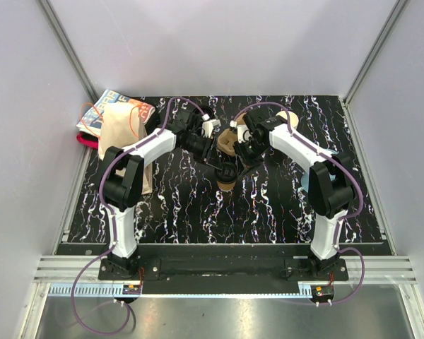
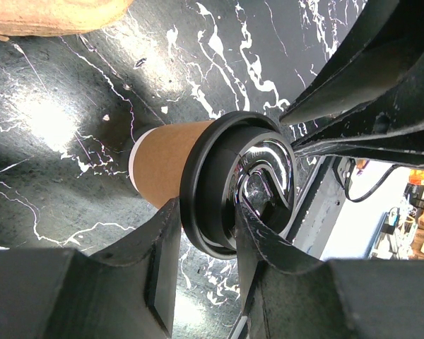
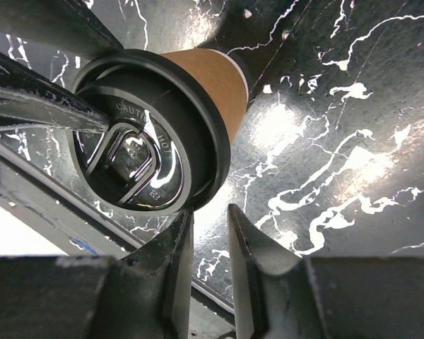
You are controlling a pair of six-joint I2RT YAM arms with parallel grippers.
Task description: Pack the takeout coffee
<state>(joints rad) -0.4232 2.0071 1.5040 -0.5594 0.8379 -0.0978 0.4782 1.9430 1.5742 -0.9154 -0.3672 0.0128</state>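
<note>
While lidded, takeout coffee (image 2: 171, 164) in pincer (image 2: 208, 213)

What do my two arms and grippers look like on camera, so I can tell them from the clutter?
Both the left arm and the right arm have white shells on their links, bulky black joints and black bases. A purple cable runs along each. The left gripper and right gripper are matte black, each with two flat tapering fingers.

A robotics lab cell: grey panel walls (image 1: 219, 42), aluminium framing (image 1: 67, 46), two arms (image 1: 325, 191) (bolted down) on a table (image 1: 198, 212).
</note>
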